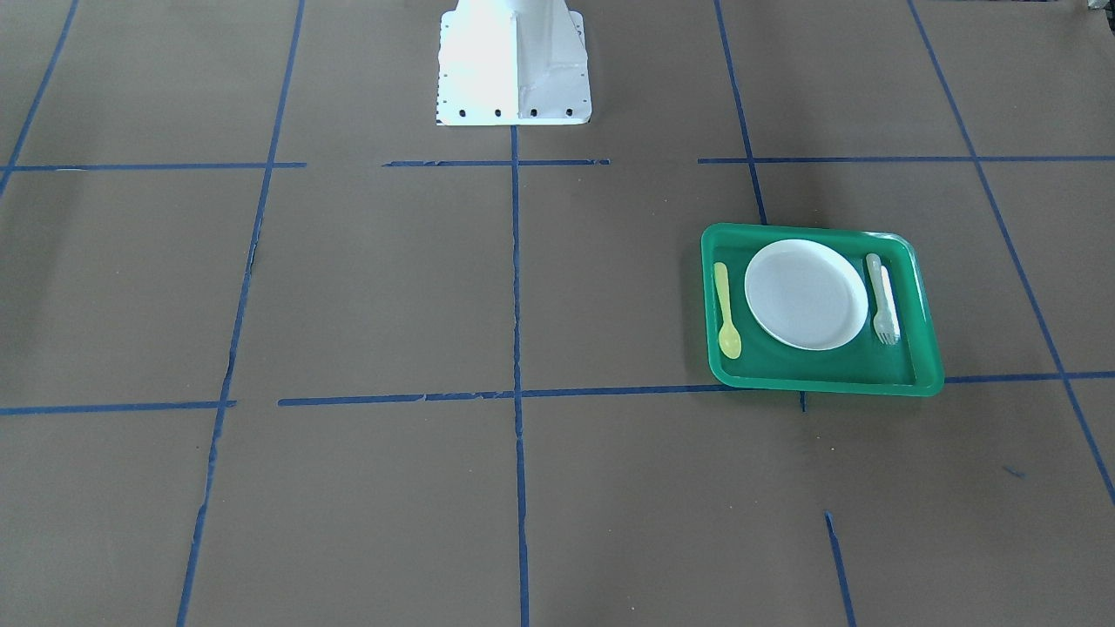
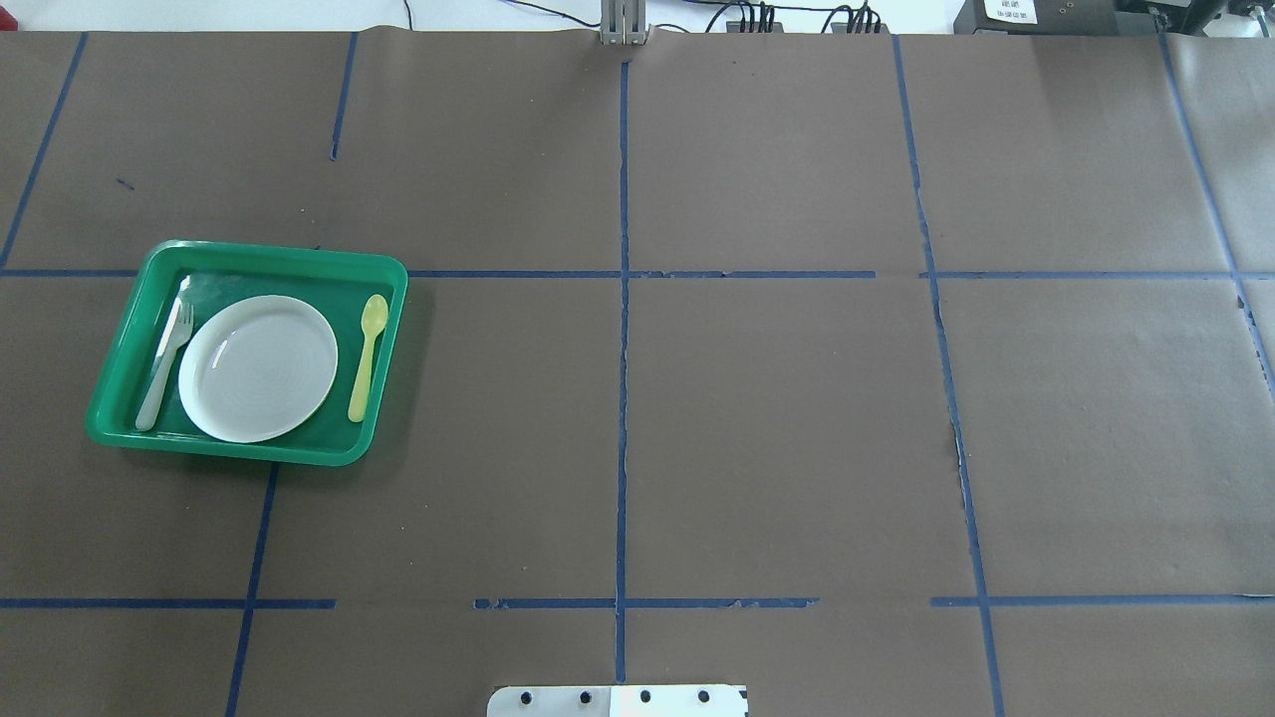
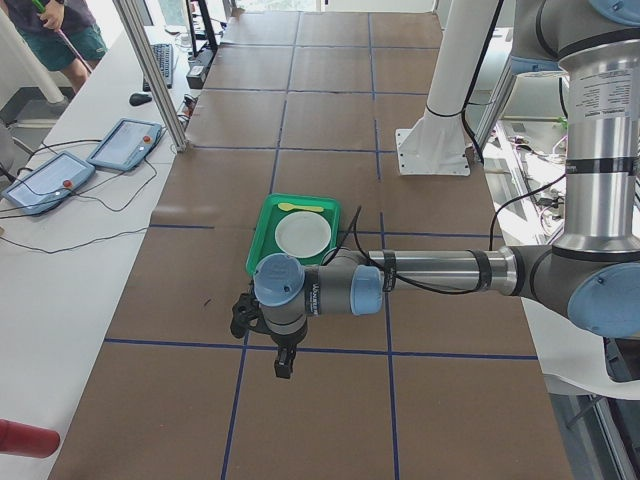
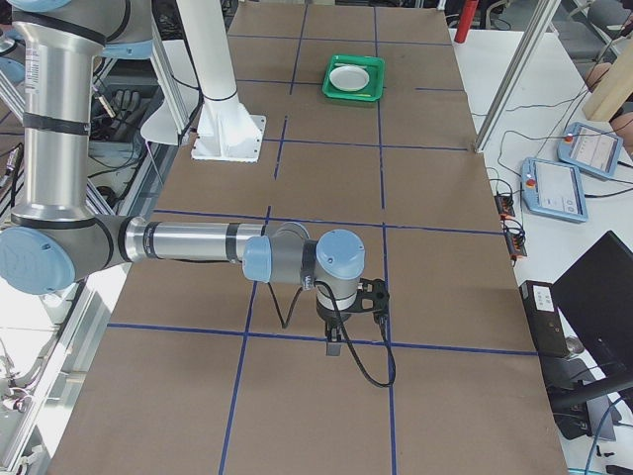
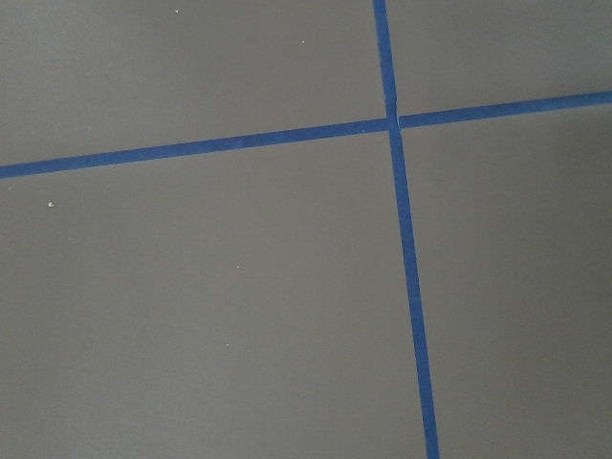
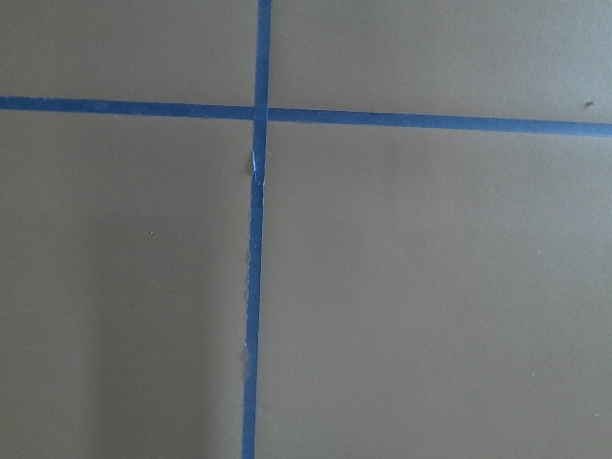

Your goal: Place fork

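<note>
- Picks out the fork at once: flat on the floor of the green tray, just beside the white plate on the robot's left of it, tines pointing away from the robot.
- Notes the yellow spoon on the plate's other side, bowl end also away from the robot, roughly parallel to the fork. Reads as a proper place setting, cutlery flanking the plate on purpose.
- Confirms it from across the bench: fork close along the plate's rim, inside the tray wall, apparently not propped on either.
- Finds the tray on the robot's left half of the bench, making the left arm the natural choice for any work there.
- Catches the left gripper only in the side view, hanging above bare bench, apart from the tray, pointing straight down. Cannot tell the state of its fingers, open or closed.
- Same story for the right gripper: well apart from the tray, above a line of blue tape, fingers impossible to judge from here.
- Gets nothing but brown bench and crossing blue tape from both wrist cameras: no fingers, no fork.
- Judges the placing as good as done: fork down, nothing touching it, both arms in a seemingly parked, mirrored pose, out of the way.
</note>
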### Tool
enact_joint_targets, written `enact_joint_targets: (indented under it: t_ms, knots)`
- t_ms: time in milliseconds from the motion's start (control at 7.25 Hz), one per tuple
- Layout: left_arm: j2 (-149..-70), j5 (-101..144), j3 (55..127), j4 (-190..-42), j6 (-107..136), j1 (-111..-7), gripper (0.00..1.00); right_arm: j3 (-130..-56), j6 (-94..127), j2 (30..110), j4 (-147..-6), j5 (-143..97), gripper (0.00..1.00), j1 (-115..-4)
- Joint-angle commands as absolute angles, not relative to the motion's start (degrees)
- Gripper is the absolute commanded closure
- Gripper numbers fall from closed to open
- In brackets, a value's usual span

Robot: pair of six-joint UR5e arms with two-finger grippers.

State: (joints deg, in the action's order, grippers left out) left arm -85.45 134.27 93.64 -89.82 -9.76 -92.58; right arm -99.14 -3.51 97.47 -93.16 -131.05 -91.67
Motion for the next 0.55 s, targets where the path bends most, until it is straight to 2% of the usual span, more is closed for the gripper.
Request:
enact_joint_targets:
  t_ms: [0, 414]
  knots:
    - [-86.0, 134.3, 93.5, -89.8, -9.8, -92.5, 0.00, -99.1, -3.5, 97.5, -93.2, -131.0, 0.00, -91.7]
    - [-85.8, 134.2, 94.0, -89.7, -9.8, -92.5, 0.00, -99.1, -3.5, 97.5, -93.2, -131.0, 0.00, -91.7]
